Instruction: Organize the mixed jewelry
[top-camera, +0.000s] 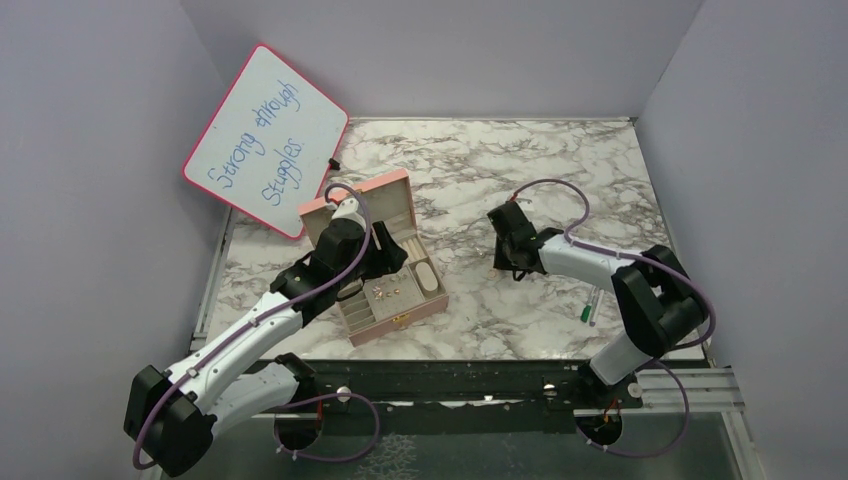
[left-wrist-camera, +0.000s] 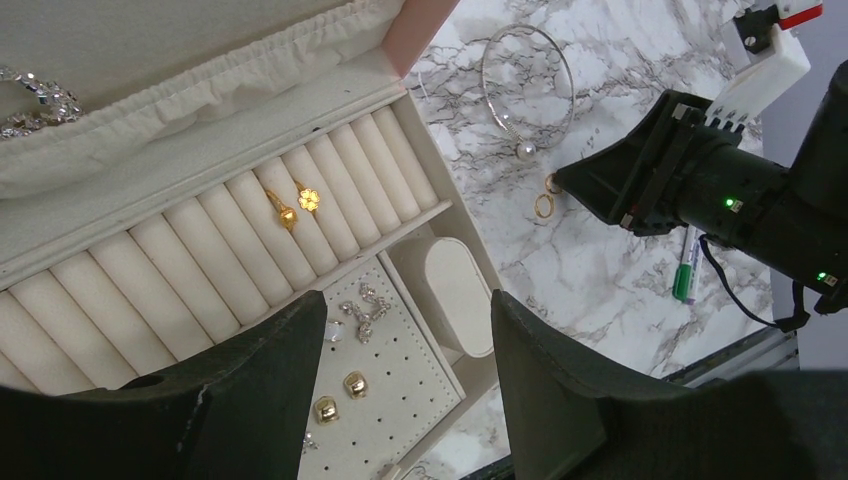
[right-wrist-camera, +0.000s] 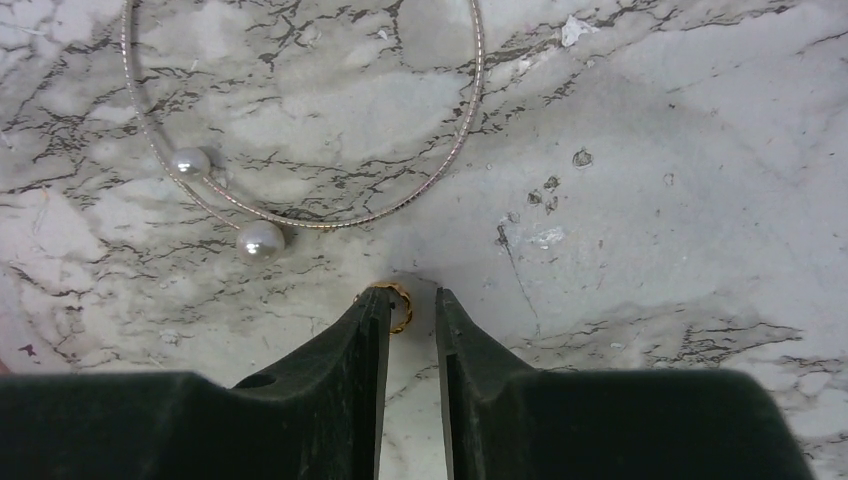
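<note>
A small gold ring (right-wrist-camera: 404, 306) lies on the marble, partly between my right gripper's (right-wrist-camera: 412, 292) fingertips and touching the left finger; the jaws stand narrowly apart around it. In the left wrist view two linked gold rings (left-wrist-camera: 545, 200) lie just in front of the right gripper. A thin wire bangle with two pearls (right-wrist-camera: 261, 241) lies just beyond. My left gripper (left-wrist-camera: 410, 300) is open and empty above the open pink jewelry box (top-camera: 400, 320). In the box, two gold rings (left-wrist-camera: 285, 212) sit in the ring rolls and two gold studs (left-wrist-camera: 355, 384) sit on the perforated pad.
A green-and-white pen (top-camera: 588, 308) lies on the marble near the right arm's elbow. A pink-framed whiteboard (top-camera: 265, 140) leans at the back left. Sparkly silver pieces (left-wrist-camera: 360, 310) sit on the stud pad, and more hang in the lid pocket (left-wrist-camera: 40, 100).
</note>
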